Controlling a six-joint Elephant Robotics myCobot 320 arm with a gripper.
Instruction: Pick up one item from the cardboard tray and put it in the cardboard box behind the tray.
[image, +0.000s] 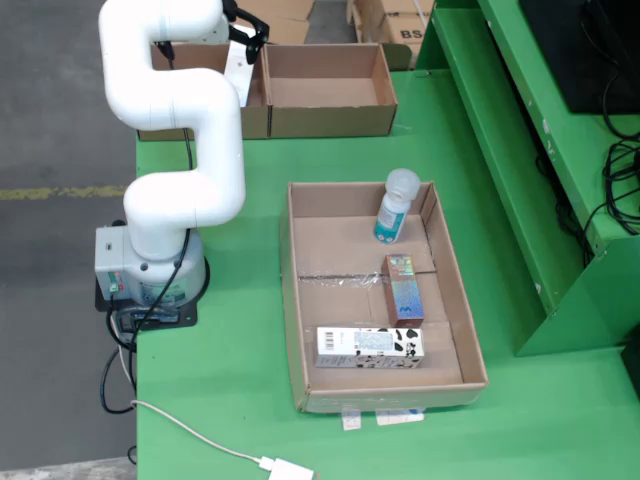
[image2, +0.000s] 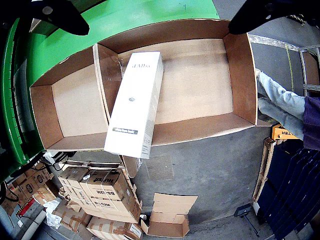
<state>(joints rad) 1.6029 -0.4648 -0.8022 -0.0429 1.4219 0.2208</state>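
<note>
- The black claw (image2: 150, 12) hangs with its fingers spread wide over the brown cardboard box (image: 330, 92) at the far edge of the green desk (image: 240, 390).
- A tall white carton (image2: 135, 102) hangs tilted above the box's divider; whether anything touches it cannot be told.
- A clear-capped bottle (image: 393, 208), a small holographic box (image: 404, 288) and a cow-print carton (image: 370, 346) lie in the shallow cardboard tray (image: 300, 300).

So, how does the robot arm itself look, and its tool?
The arm is glossy white, made of thick rounded tube segments, on a grey base with black cables. The tool has black fingers.
</note>
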